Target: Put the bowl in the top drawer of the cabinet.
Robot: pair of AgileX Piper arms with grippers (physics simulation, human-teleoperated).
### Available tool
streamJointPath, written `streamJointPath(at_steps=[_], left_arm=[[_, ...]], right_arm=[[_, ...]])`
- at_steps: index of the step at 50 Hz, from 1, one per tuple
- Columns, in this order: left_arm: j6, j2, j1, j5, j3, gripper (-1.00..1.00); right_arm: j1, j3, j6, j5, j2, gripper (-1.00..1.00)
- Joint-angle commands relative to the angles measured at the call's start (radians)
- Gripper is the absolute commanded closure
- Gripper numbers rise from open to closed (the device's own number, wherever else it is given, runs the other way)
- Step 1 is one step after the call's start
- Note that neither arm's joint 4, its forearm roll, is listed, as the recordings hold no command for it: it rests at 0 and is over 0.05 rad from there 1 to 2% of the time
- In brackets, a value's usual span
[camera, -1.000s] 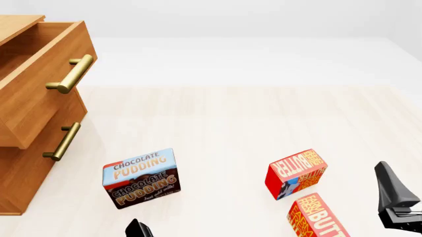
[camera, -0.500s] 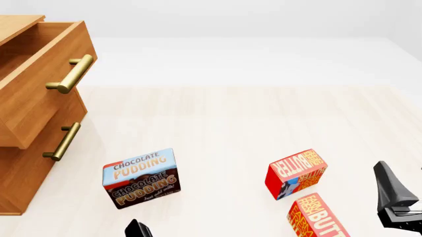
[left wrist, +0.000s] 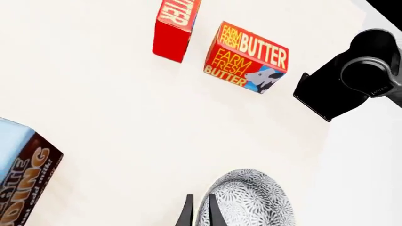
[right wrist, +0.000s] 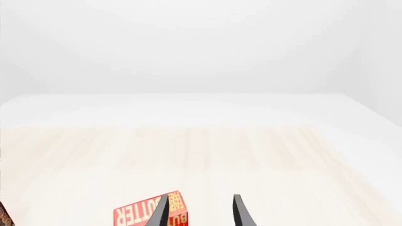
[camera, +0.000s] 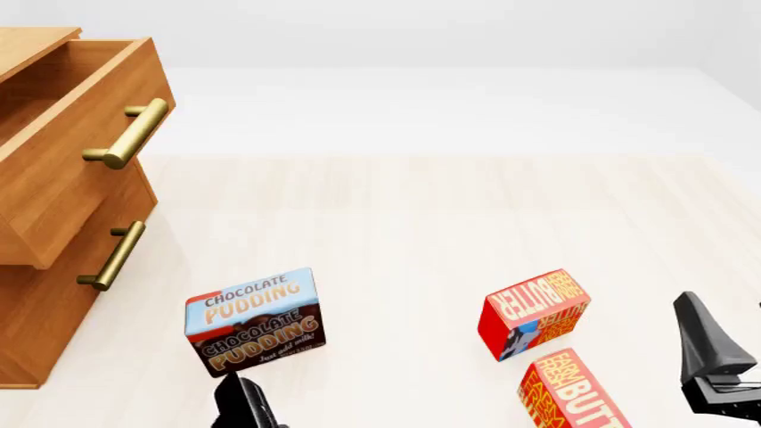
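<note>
At the left pincer (left wrist: 199, 212) tips: the bowl (left wrist: 248, 200), rim pinched between nearly closed fingers, low over the bench (camera: 393, 232). Step: carry. Next, lift clear of the pudding box (camera: 253, 322) ahead, toward the open top drawer (camera: 74, 134). Right pincer (right wrist: 199, 212) spread, holding nothing.

Cabinet (camera: 48, 223) is orange-brown wood grain with brushed brass handles (camera: 128, 134). Desk (camera: 416, 223) is pale matt wood; boxes (camera: 253, 321) look like printed cardboard. Bowl (left wrist: 248, 200) has a smooth patterned surface.
</note>
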Motion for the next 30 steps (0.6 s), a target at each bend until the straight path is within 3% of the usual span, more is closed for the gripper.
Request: streamJointPath(at_steps=[1,10,30], left_arm=[[0.038,-0.107,0.018,0.138,-0.058,1.00],[0.048,-0.125,0.033,0.182,-0.084,1.00],[0.088,-0.276,0.033,0.417,-0.205,1.00]], right_arm=[[0.005,0.000,0.002,0.004,-0.009,-1.00],[0.008,0.000,0.003,0.006,-0.013,-1.00],[0.015,-0.001,0.005,0.008,-0.021,-1.00]])
